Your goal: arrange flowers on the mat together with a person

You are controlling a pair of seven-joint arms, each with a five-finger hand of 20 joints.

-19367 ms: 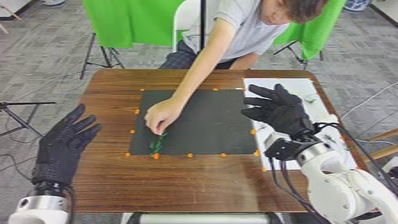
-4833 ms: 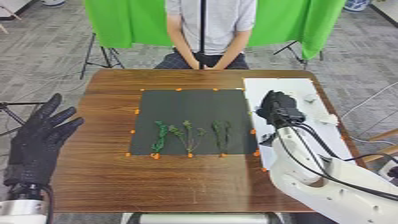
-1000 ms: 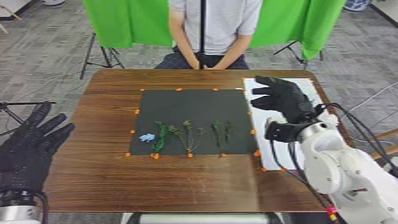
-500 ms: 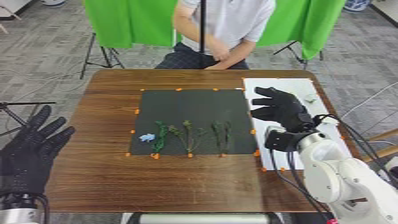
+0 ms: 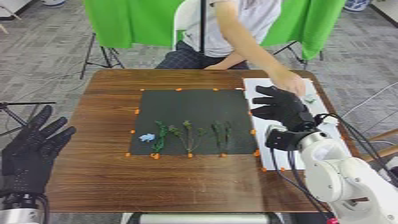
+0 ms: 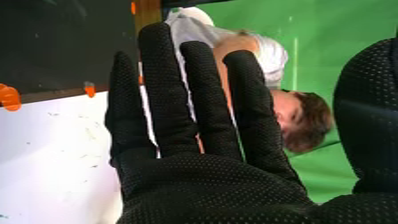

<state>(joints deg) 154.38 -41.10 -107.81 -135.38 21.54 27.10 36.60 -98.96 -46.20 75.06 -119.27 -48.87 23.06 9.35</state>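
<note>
Green cloth (image 5: 124, 25) hangs beyond a brown wooden bench (image 5: 107, 190). On its black mat (image 5: 191, 105), a pale blue flower (image 5: 147, 137) lies toward 8 o'clock, just beside the nearest of several green sprigs (image 5: 160, 140), spread from 8 to 5 o'clock. At the mat's 3 o'clock, my right robot hand (image 5: 282, 109) is above a white sheet (image 5: 258, 84), fingers straight, thumb wide apart, holding nothing. Beside it, at 1 o'clock, is a person's hand (image 5: 289, 82); whether it touches anything I cannot tell. My left robot hand (image 5: 27, 160), at 8 o'clock, is partly spread.
</note>
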